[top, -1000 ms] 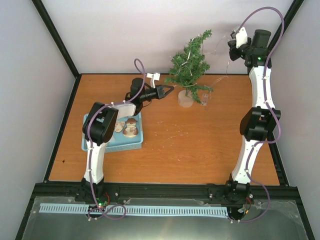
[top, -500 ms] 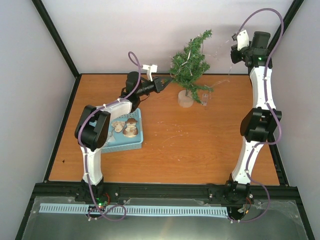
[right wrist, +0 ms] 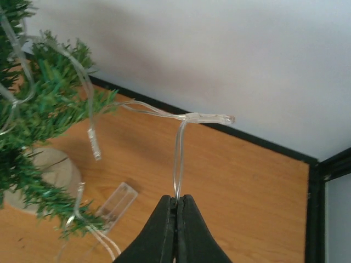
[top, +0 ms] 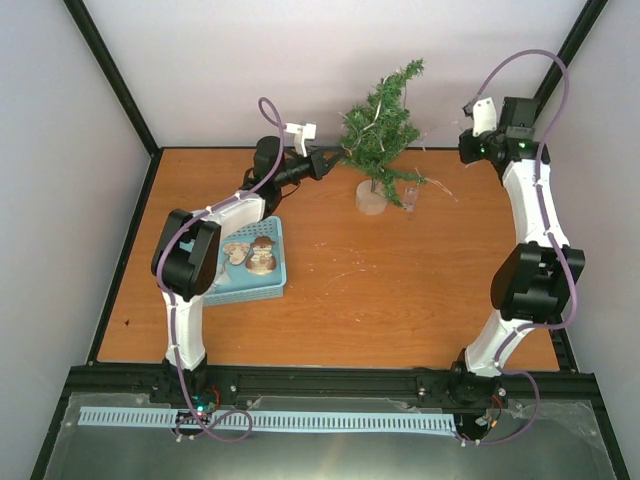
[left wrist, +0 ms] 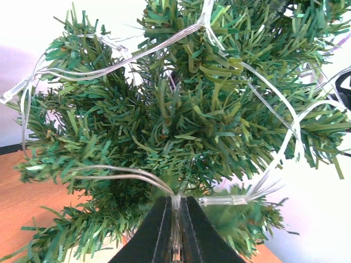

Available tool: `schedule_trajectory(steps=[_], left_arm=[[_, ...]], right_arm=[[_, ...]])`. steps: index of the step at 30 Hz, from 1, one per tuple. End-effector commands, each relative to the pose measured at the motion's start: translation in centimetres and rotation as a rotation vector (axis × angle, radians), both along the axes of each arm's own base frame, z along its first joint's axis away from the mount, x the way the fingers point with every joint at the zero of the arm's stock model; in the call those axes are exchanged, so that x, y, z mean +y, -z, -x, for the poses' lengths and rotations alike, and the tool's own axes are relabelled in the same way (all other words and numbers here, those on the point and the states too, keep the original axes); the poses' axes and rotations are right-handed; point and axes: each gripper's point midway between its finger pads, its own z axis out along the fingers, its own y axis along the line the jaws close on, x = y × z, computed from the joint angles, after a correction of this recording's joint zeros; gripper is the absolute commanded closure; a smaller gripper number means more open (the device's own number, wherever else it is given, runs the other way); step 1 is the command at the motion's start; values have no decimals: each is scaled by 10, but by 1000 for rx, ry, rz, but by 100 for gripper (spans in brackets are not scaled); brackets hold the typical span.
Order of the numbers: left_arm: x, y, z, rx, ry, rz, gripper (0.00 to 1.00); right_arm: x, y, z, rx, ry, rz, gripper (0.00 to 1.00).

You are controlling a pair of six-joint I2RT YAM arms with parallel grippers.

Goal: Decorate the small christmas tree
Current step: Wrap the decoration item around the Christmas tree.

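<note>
The small christmas tree (top: 381, 125) stands on its pale round base (top: 371, 198) at the back of the table, leaning right, with a clear light string (left wrist: 137, 55) looped through its branches. My left gripper (top: 328, 158) is at the tree's left side. In the left wrist view the left gripper (left wrist: 175, 204) is shut on the string, right against the needles (left wrist: 186, 120). My right gripper (top: 468, 148) hangs right of the tree. Seen from its own wrist, the right gripper (right wrist: 176, 200) is shut on a strand (right wrist: 178, 153) below a clear bulb (right wrist: 211, 117).
A blue basket (top: 275, 286) holding ornaments (top: 262, 256) sits left of centre beside the left arm. A clear battery box (top: 412, 197) lies beside the tree's base and shows again as a battery box (right wrist: 112, 205) in the right wrist view. Walls close the back and both sides.
My left gripper has moved up at the tree's left side, with the string in it. The right gripper has come down and nearer, still shut on its strand.
</note>
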Motion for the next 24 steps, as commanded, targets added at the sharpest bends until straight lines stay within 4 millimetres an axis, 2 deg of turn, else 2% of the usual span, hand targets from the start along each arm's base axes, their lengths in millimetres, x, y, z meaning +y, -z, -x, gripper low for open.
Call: schedule_trajectory(steps=[1, 5, 10, 15, 19, 24], left_arm=[[-4, -5, -9, -51, -14, -26, 93], [-4, -6, -9, -57, -13, -42, 90], [0, -16, -1, -76, -16, -55, 79], [10, -21, 14, -102, -34, -80, 70], [18, -25, 26, -122, -51, -99, 66], [28, -33, 44, -152, -66, -110, 64]], right_arm=[[26, 9, 14, 29, -9, -83, 97], [44, 26, 24, 95, -19, -181, 97], [61, 35, 40, 166, -32, -278, 97], [67, 34, 58, 176, -35, -333, 97], [86, 24, 71, 186, -117, -429, 97], [103, 27, 87, 212, -183, -486, 89]])
